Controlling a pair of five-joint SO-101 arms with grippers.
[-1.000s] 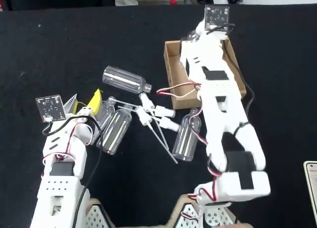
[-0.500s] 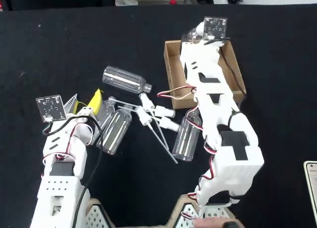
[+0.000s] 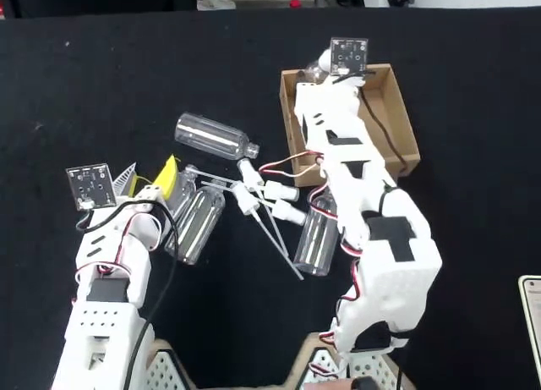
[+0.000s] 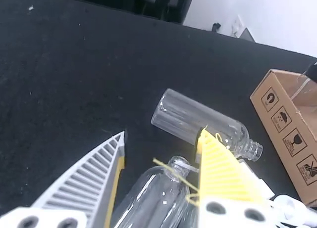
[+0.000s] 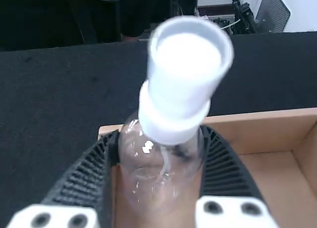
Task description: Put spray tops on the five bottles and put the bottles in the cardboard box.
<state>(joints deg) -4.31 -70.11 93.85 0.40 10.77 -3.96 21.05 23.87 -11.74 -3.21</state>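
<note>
**Right pincer** (image 5: 159, 151): clenched on a capped bottle (image 5: 157, 186) fitted with a white spray top (image 5: 184, 65). The bottle is held over a corner of the cardboard box (image 5: 270, 134).

**Left pincer** (image 4: 162, 135): released. Its jaws are spread over the neck of an uncapped bottle (image 4: 156, 191) laid on the desk (image 3: 101, 77).

**Loose spray tops** (image 3: 275, 200): laid on the desk, beside a third bottle (image 3: 314, 238).

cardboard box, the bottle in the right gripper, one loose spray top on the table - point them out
cardboard box (image 3: 289, 111), high view, left wall
bottle (image 5: 161, 181), right wrist view, clear shoulder
spray top (image 3: 281, 190), high view, white head
</note>
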